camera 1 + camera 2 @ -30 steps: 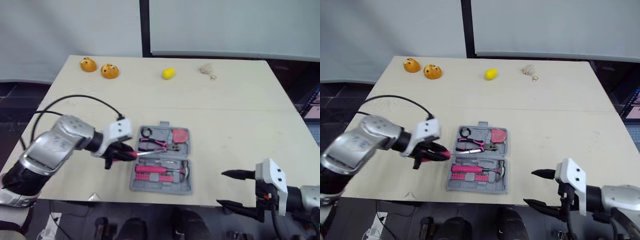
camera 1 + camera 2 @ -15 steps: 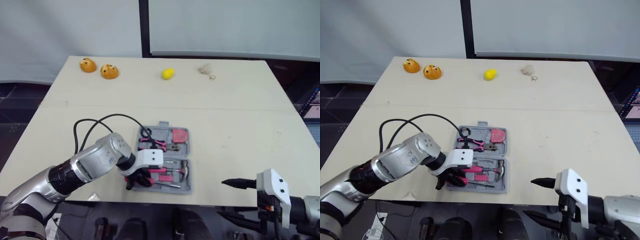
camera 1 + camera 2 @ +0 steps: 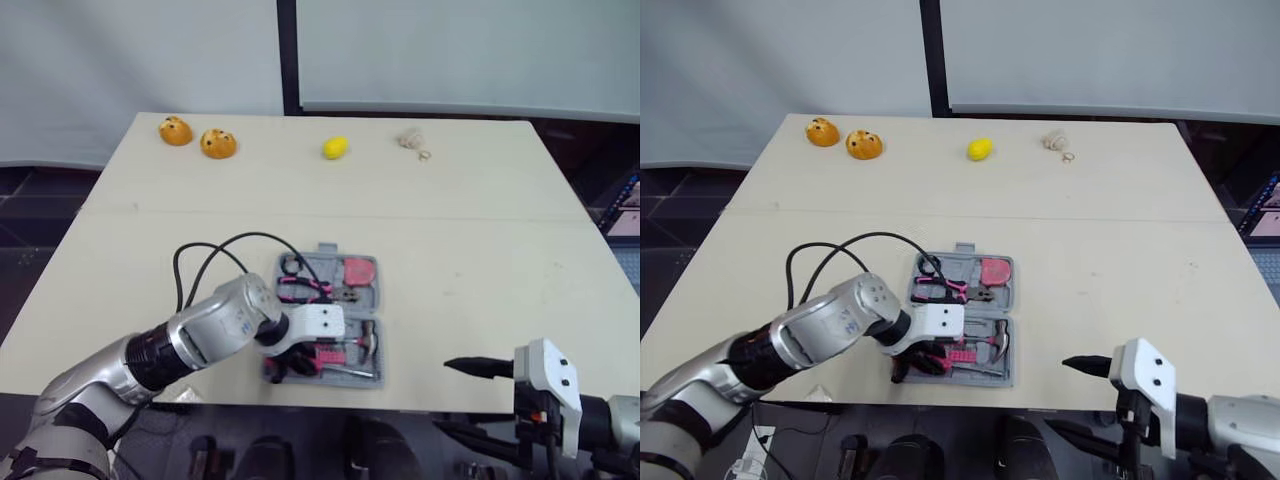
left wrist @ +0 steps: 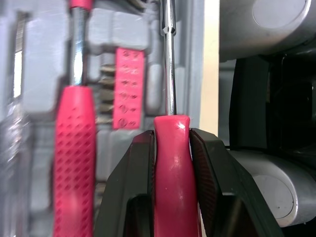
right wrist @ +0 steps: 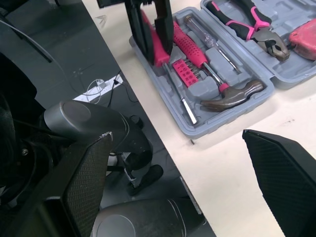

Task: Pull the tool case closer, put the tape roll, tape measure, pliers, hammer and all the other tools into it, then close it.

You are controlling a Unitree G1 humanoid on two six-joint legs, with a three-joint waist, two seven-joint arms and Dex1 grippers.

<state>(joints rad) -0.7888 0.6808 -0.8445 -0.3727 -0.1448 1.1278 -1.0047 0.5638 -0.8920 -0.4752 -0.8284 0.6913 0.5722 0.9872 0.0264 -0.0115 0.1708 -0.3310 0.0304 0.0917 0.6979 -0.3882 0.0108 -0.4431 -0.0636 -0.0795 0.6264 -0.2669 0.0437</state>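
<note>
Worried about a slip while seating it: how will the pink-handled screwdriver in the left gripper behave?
The screwdriver is probably stiff: a straight steel shaft. Its glossy handle may slip or twist between the left gripper's jaws. Being round, it would likely roll if released outside the tool case.

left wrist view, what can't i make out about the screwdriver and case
Pink-handled screwdriver: tip cut off by the picture edge; handle sides covered by the left pincer.
Grey plastic tool case: one side blurred; cut off at every edge but the right.
</note>
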